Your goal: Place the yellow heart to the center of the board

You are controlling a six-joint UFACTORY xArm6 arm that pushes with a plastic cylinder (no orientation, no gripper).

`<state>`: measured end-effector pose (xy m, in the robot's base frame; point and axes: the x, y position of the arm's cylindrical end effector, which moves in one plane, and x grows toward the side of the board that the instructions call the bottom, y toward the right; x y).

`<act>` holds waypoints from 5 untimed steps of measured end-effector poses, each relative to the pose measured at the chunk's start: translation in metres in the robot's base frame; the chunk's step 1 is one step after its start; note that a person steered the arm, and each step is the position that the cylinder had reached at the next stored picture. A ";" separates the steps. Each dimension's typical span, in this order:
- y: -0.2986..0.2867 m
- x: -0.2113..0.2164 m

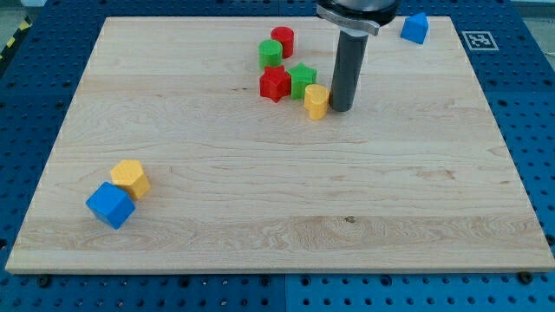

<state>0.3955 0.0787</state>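
Observation:
The yellow heart (316,101) stands on the wooden board (277,208), above and a little right of the board's middle. My tip (341,108) rests on the board right beside the heart, touching or nearly touching its right side. The dark rod rises from there to the view's top edge. A green star (302,80) sits just up-left of the heart, close to it.
A red star (275,84), a green block (271,54) and a red cylinder (283,40) cluster left of the rod. A blue block (415,28) sits at the top right corner. A yellow hexagon (131,178) and a blue cube (110,205) touch at the lower left.

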 end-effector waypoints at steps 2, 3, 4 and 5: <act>-0.039 0.000; -0.039 0.000; -0.045 -0.013; -0.041 -0.039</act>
